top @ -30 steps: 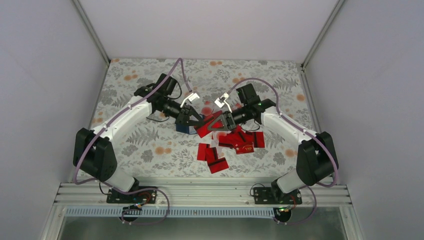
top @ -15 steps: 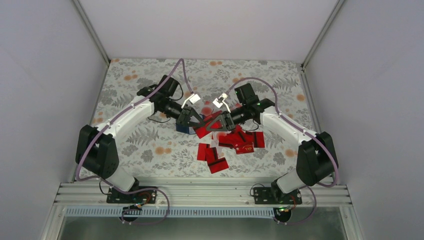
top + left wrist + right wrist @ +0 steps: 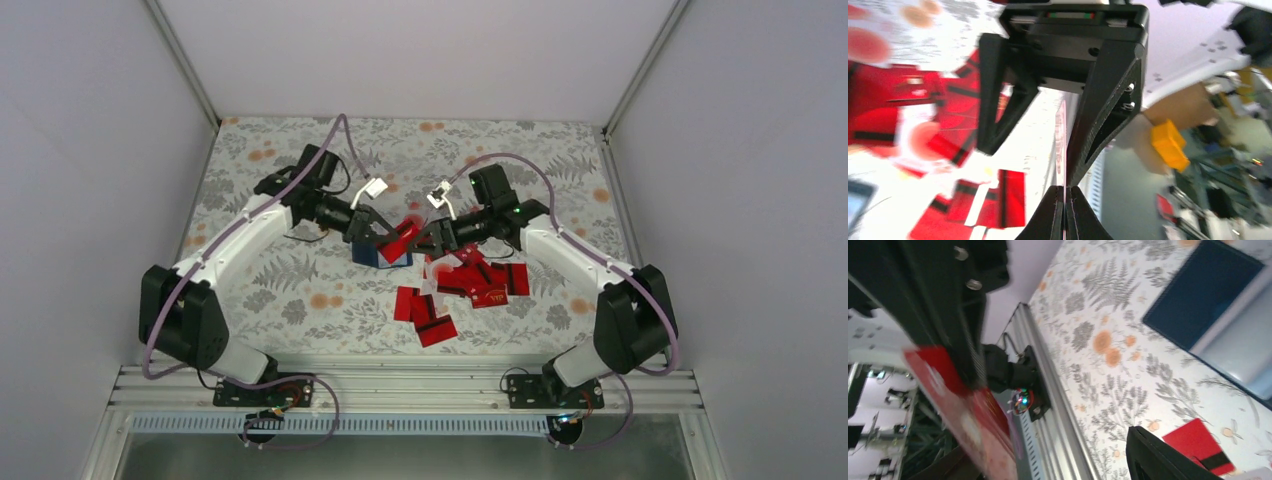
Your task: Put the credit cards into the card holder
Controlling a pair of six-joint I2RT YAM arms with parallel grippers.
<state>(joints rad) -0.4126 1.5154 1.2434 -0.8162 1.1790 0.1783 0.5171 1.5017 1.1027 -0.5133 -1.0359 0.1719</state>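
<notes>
One red credit card [image 3: 403, 238] hangs above the table between the two arms, and my left gripper [image 3: 388, 232] is shut on it. In the left wrist view this card [image 3: 1064, 145] shows edge-on, pinched between the closed fingertips [image 3: 1054, 215]. My right gripper [image 3: 428, 240] faces it from the right and stands open, its fingers [image 3: 1108, 100] spread on either side of the card. The navy card holder [image 3: 372, 256] lies on the table just below the left gripper; the right wrist view shows the holder [image 3: 1198, 290] flat, beyond the blurred red card [image 3: 958, 405]. Several more credit cards [image 3: 470, 280] lie in a loose pile.
The floral table cover [image 3: 300, 290] runs to an aluminium rail [image 3: 400, 385] at the near edge. Grey walls [image 3: 100, 150] close in the left, right and back. Three red cards [image 3: 425, 318] lie apart from the pile, nearer the rail.
The right gripper, earlier shut on the red card, has opened. The left gripper has closed on that card and drawn slightly back left with it.
</notes>
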